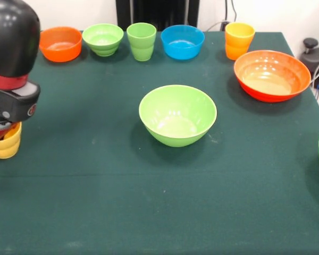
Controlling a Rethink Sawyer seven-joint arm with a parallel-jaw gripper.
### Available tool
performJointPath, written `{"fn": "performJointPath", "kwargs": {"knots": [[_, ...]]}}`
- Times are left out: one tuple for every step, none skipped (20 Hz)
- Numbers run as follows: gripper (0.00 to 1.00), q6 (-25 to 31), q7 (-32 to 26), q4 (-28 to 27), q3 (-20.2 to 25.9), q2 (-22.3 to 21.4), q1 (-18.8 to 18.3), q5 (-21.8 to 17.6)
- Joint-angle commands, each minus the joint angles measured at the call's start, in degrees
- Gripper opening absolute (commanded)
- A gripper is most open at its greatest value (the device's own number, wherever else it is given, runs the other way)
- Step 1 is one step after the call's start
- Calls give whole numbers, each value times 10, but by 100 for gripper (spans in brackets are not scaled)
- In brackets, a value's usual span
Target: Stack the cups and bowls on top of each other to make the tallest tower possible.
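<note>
Green cloth covers the desk (149, 212), with a large light green plastic bowl (177, 115) at its centre. Along the far edge stand a small orange bowl (60, 43), small green bowl (103, 39), green cup (141, 41), blue bowl (182, 41) and orange-yellow cup (239, 40); a large orange-red bowl (272, 74) sits right. The arm (10, 64) hides the pincer above a yellow cup (7, 144); I cannot tell its state.

The arm (10, 58) ends in a bulbous, glossy black housing with bright reflections on top. Below it runs a red band, then a black block with a small red mark and pale lettering.
</note>
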Motion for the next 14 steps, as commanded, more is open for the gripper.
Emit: {"fn": "performJointPath", "kwargs": {"knots": [[100,25,-31,142,163,39,-48,-39],[100,34,-23,143,159,36,-44,-36],[100,40,-19,150,169,31,-49,-31],[100,46,-14,158,179,25,-53,-26],[100,50,-10,162,184,22,-55,-22],[100,53,-5,165,185,18,-54,-20],[100,56,2,171,190,14,-55,-16],[100,59,7,173,187,12,-52,-14],[100,60,13,171,179,12,-45,-15],[100,61,16,169,168,12,-36,-19],[100,58,21,180,178,6,-41,-13],[100,58,22,188,185,1,-44,-10],[100,55,26,195,189,-3,-44,-7],[100,53,30,202,194,-7,-45,-4]]}}
